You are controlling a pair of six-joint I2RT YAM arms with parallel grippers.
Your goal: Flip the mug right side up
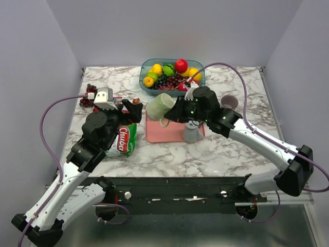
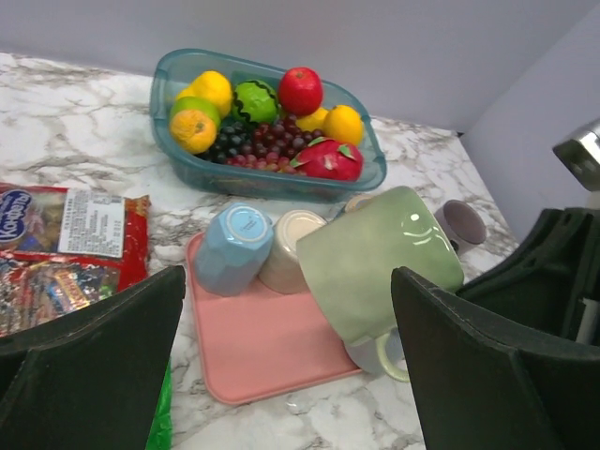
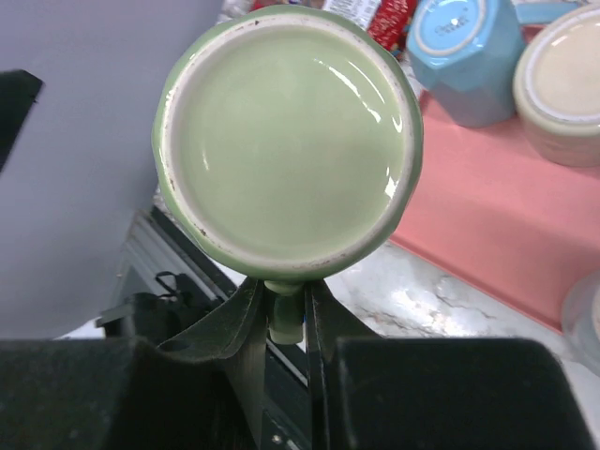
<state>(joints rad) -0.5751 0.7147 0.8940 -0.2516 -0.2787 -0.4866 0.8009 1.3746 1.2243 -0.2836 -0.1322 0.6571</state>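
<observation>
From above, the right gripper (image 1: 167, 119) is pinching the handle of the green mug (image 1: 160, 105). The mug hangs on its side over the left part of the pink tray (image 1: 154, 133), apparently clear of it. The left gripper (image 1: 129, 106) is spread wide and empty above the snack bag (image 1: 126, 140), just beside the mug.

In the left wrist view, the mug sits tilted with its handle underneath. It is close to a blue cup (image 2: 234, 248) and a cream cup (image 2: 291, 248) lying on the tray.

In the right wrist view, the mug's base faces the lens, and the handle is nipped between the fingers.

I'd bring the left gripper in slowly to take the mug from the right one, because the mug may swing on so narrow a hold. Then I'd turn its base down, lower it onto bare tray away from the two cups and let go only once it sits level. Once it has let go, the right arm should keep out of the way.
</observation>
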